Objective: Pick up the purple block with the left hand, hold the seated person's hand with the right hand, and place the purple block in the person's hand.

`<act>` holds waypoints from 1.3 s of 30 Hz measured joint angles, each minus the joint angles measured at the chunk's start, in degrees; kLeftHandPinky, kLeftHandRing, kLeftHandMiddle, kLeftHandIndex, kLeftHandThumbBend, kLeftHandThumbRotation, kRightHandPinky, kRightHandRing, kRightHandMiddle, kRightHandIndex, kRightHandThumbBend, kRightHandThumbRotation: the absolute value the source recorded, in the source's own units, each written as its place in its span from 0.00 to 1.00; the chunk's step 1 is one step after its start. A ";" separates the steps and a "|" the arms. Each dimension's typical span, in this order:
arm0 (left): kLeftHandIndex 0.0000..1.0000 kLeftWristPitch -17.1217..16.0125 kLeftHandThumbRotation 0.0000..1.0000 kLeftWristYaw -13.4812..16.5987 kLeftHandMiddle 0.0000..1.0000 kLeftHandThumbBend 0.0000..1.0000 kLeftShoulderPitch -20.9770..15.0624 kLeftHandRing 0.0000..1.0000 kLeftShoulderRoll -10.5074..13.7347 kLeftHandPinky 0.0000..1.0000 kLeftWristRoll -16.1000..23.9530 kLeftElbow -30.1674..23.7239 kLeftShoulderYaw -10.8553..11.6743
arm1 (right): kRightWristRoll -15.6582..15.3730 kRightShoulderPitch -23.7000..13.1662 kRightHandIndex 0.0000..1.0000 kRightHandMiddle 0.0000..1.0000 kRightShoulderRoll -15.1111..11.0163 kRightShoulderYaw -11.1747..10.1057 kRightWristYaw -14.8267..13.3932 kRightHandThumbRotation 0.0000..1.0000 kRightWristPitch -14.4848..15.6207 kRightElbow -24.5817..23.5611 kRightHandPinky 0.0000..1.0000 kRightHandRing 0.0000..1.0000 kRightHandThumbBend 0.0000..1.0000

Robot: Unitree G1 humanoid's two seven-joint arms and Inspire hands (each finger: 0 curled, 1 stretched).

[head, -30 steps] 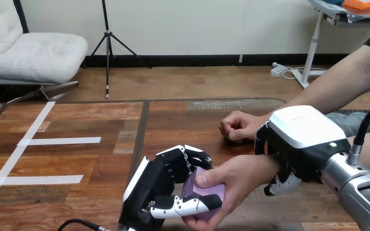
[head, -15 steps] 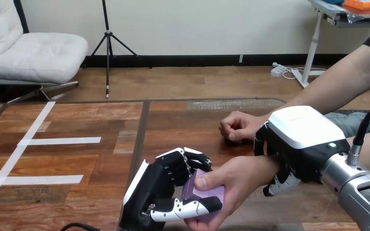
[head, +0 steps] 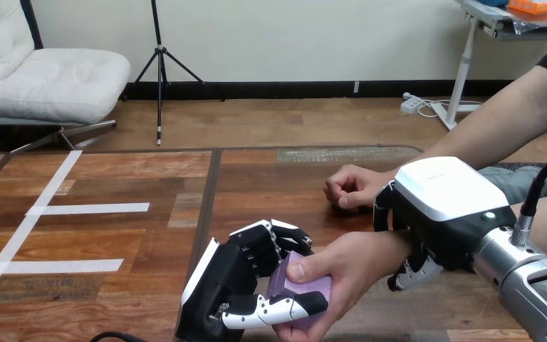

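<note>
At lower centre of the frame, my left hand (head: pixel 235 285) pinches the purple block (head: pixel 306 283) in a curled grip, the person's hand (head: pixel 349 265) gripping it too, my right hand (head: pixel 434 214) curled round their wrist (head: pixel 390 246); I reckon letting go before their grip firms could drop it.

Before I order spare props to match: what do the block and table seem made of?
The block looks like matte foam or plastic: flat purple, no glare; unsure which. The table looks like wood or wood-look laminate: grain, plank seams, mild sheen.
</note>
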 measured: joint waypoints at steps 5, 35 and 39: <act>0.53 0.02 0.09 0.00 0.50 0.86 0.00 0.44 0.00 0.38 0.00 -0.09 0.00 | -0.30 0.00 0.50 0.47 0.00 0.00 -0.02 0.00 -0.21 0.01 0.33 0.40 0.80; 0.65 -2.51 0.21 1.05 0.65 0.87 0.00 0.61 0.60 0.54 3.39 -0.33 0.02 | -1.43 0.62 0.73 0.71 -0.02 0.07 -1.53 0.00 -1.65 0.01 0.54 0.65 0.81; 0.71 -3.65 0.28 1.66 0.71 0.88 0.00 0.68 0.95 0.62 4.83 -0.21 0.02 | -1.20 1.13 0.74 0.73 -0.02 -0.02 -2.87 0.00 -2.22 0.01 0.58 0.68 0.82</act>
